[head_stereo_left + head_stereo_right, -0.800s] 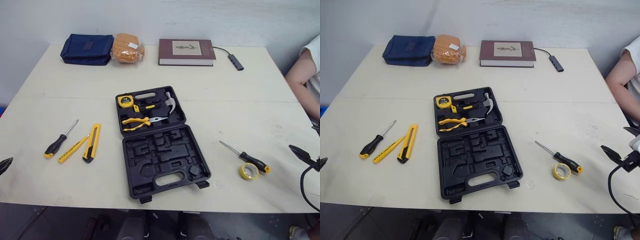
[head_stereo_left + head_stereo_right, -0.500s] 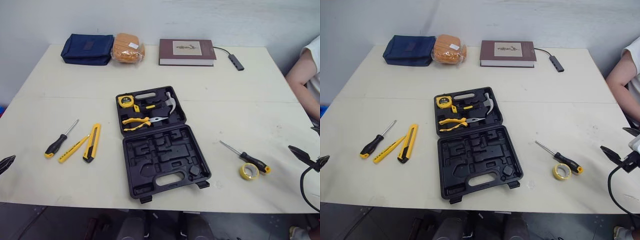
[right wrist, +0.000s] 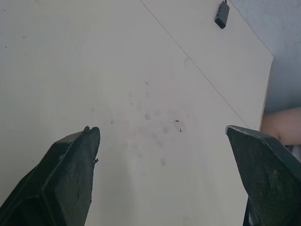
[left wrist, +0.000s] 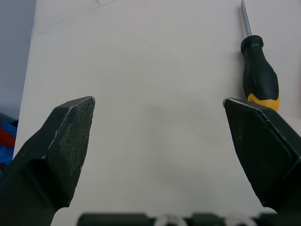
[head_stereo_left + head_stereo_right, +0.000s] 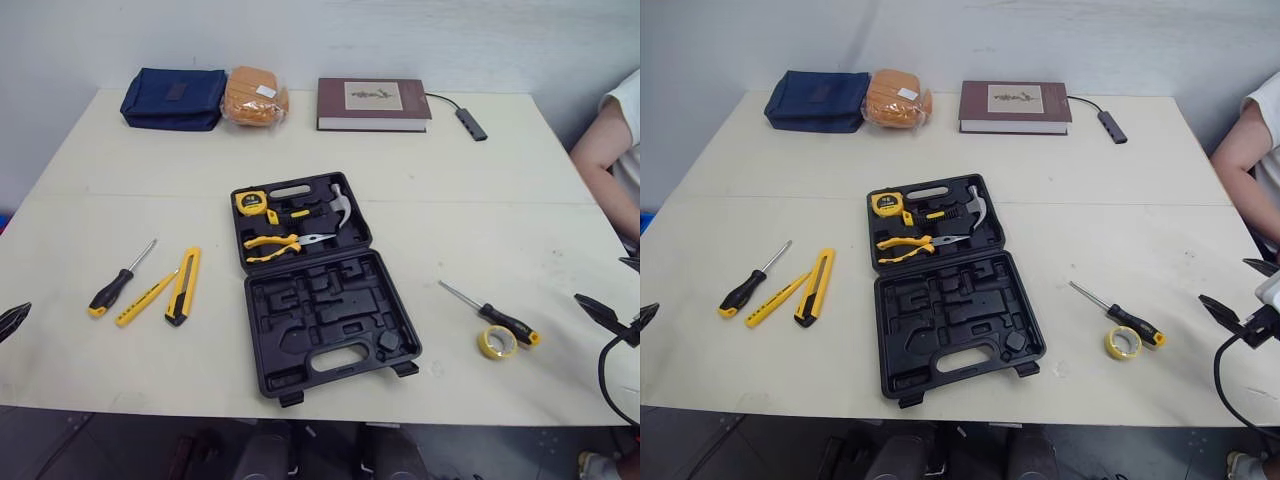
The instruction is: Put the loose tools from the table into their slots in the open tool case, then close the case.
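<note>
while the last second has brought only a slight drift of my two hands at the near edges of the worktop (image 5: 480,200), none of the tools has moved, so i judge the job not yet begun. my left hand (image 4: 159,106) hangs wide open and empty over bare worktop, with the left screwdriver (image 5: 112,290) lying just ahead of one finger; beside that screwdriver lie a slim yellow tool (image 5: 147,297) and the utility knife (image 5: 184,285). my right hand (image 3: 162,132) is spread open too, holding nothing, near the right screwdriver (image 5: 505,320) and the tape roll (image 5: 496,342) just beside it. the tool case (image 5: 330,330) lies open between the two groups, its far half holding the tape measure (image 5: 251,201), pliers (image 5: 275,243) and hammer (image 5: 335,205), its near half's slots bare. five loose pieces remain to seat before closing; the left screwdriver looks the nearest first pick.
</note>
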Robot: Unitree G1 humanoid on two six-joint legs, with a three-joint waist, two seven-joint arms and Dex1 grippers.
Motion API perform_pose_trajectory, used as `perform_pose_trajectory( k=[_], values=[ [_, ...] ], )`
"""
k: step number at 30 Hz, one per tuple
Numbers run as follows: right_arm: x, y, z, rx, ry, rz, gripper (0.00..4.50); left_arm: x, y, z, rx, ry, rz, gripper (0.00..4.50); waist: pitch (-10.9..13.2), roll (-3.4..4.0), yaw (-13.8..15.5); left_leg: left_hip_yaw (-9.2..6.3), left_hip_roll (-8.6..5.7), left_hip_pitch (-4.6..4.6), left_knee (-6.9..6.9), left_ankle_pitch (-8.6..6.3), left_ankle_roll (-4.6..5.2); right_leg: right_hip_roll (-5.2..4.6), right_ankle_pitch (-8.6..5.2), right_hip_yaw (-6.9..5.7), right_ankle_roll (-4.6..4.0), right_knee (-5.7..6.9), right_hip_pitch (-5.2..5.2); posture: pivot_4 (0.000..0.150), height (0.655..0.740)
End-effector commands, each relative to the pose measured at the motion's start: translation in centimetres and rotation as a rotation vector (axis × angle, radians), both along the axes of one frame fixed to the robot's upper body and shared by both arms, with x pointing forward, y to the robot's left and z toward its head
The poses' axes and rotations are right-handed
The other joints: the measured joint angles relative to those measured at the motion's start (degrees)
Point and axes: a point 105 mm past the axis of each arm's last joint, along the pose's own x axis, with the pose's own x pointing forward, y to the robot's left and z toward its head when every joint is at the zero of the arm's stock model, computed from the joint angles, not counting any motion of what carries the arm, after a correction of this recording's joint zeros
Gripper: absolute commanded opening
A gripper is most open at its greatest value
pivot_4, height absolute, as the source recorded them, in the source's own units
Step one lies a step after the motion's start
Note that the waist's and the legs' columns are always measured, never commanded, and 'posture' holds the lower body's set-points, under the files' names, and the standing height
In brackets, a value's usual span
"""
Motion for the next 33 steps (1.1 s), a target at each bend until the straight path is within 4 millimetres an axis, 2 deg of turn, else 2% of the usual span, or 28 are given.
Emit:
perform_pose_trajectory(
  k=[1,3,5,7,10,15,20,22,25,29,32,33],
  values=[
    [0.1,0.3,0.7,0.019,-0.032,0.014,4.5,0.0,-0.2,0.5,0.003,-0.018,-0.017,4.41,0.0,0.0,0.01,0.0,0.0,0.0,0.0,0.0,0.0,0.0,0.0,0.0,0.0,0.0,0.0,0.15,0.74],
    [0.3,0.6,0.8,0.031,-0.039,0.021,4.5,0.2,-0.4,0.5,-0.001,-0.021,-0.029,4.41,0.0,0.0,-0.01,0.0,0.0,0.0,0.0,0.0,0.0,0.0,0.0,0.0,0.0,0.0,0.0,0.15,0.74],
    [1.1,1.9,1.6,0.077,-0.069,0.059,4.5,0.8,-1.5,1.0,-0.037,-0.05,-0.073,4.41,0.0,0.0,-0.07,0.0,0.01,0.0,0.0,0.0,0.0,0.0,0.0,0.0,0.0,0.0,0.0,0.15,0.74],
    [2.0,4.5,2.0,0.112,-0.064,0.15,4.5,1.8,-3.6,1.5,-0.041,-0.077,-0.161,4.41,0.0,0.01,-0.23,0.0,0.04,0.01,0.03,0.0,0.0,0.0,0.0,0.05,0.0,0.05,0.0,0.15,0.74],
    [2.9,7.1,2.5,0.146,-0.053,0.237,4.5,3.0,-6.3,2.0,-0.037,-0.101,-0.248,4.41,0.0,0.01,-0.2,-0.01,0.06,0.01,0.12,0.0,-0.01,-0.01,0.0,0.08,0.0,0.18,-0.01,0.15,0.74],
    [3.9,10.0,3.5,0.185,-0.034,0.316,4.5,4.2,-10.3,2.5,-0.04,-0.104,-0.353,4.41,0.0,0.01,0.18,-0.01,0.05,-0.02,0.11,0.01,0.01,0.04,0.0,0.08,-0.01,0.29,0.0,0.15,0.74],
    [4.8,13.2,2.8,0.186,0.063,0.404,4.5,5.8,-16.7,2.0,-0.054,-0.057,-0.497,4.41,0.01,0.0,0.42,-0.03,0.06,-0.07,0.17,0.13,0.23,0.12,0.01,0.07,0.0,0.28,0.03,0.15,0.74],
    [5.3,14.2,2.2,0.169,0.107,0.407,4.5,6.0,-18.7,1.5,-0.064,-0.021,-0.533,4.41,0.01,-0.01,0.46,-0.06,0.06,-0.09,0.23,0.12,0.21,0.12,0.02,0.09,0.02,0.29,0.03,0.15,0.74],
    [6.2,15.8,2.1,0.163,0.126,0.422,4.5,6.4,-20.6,0.9,-0.073,0.014,-0.566,4.41,0.01,0.0,0.35,-0.06,0.06,-0.11,0.24,0.13,0.22,0.3,0.03,0.09,0.02,0.3,0.01,0.15,0.74],
    [7.1,17.4,1.7,0.138,0.15,0.446,4.5,6.8,-22.1,0.2,-0.051,0.05,-0.591,4.41,0.02,0.01,0.26,-0.03,0.2,-0.12,0.24,0.15,0.18,0.66,0.05,0.14,-0.01,0.28,-0.01,0.15,0.74],
    [8.0,18.7,0.8,0.044,0.2,0.442,3.63,7.5,-23.2,-0.6,-0.079,0.075,-0.577,3.56,0.02,0.01,0.38,-0.03,0.23,-0.14,0.26,0.15,0.17,0.7,0.05,0.12,-0.01,0.26,-0.01,0.15,0.74],
    [8.4,19.2,0.7,0.034,0.199,0.445,3.1,7.6,-23.5,-0.9,-0.081,0.089,-0.577,3.05,0.02,0.01,0.38,-0.03,0.23,-0.16,0.3,0.15,0.18,0.7,0.05,0.13,-0.02,0.26,-0.01,0.15,0.74]
  ],
)
